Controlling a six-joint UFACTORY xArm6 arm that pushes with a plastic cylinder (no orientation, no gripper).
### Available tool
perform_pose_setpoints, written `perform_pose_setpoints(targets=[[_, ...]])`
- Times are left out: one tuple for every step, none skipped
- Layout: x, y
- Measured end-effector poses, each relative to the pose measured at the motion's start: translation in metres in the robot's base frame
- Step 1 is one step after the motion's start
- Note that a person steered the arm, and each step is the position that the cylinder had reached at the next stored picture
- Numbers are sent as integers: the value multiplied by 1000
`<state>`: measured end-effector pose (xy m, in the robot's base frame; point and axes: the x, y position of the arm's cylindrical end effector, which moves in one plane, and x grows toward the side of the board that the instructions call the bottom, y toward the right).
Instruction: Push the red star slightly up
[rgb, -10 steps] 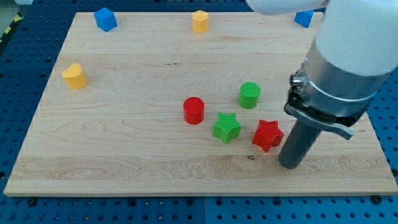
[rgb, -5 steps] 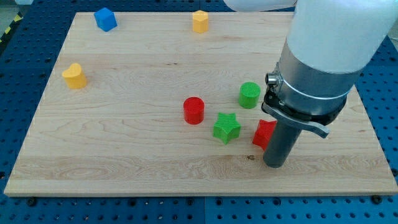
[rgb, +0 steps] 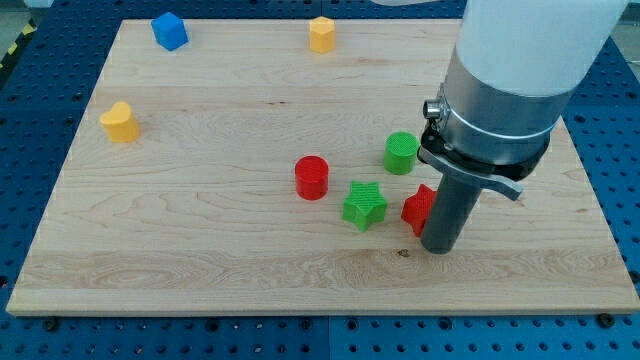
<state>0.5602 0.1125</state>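
Note:
The red star (rgb: 417, 207) lies on the wooden board (rgb: 200, 230) right of centre, partly hidden behind my rod. My tip (rgb: 438, 248) rests on the board just below and to the right of the star, touching or nearly touching it. A green star (rgb: 364, 205) sits just left of the red star. A green cylinder (rgb: 401, 152) stands above the red star. A red cylinder (rgb: 312, 177) stands left of the green star.
A yellow block (rgb: 119, 122) sits at the view's left. A blue cube (rgb: 169, 30) and a yellow block (rgb: 321, 33) sit along the top edge. The arm's large body (rgb: 520, 90) covers the board's upper right.
My tip has moved to the view's left and slightly up, from beside the red star to against its lower right. The red star has shifted slightly up and left.

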Motion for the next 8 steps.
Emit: perform_pose_setpoints(targets=[[-7, 0], [-10, 0], [-10, 0], [-16, 0], [-20, 0], [-20, 0], [-9, 3], [7, 16]])
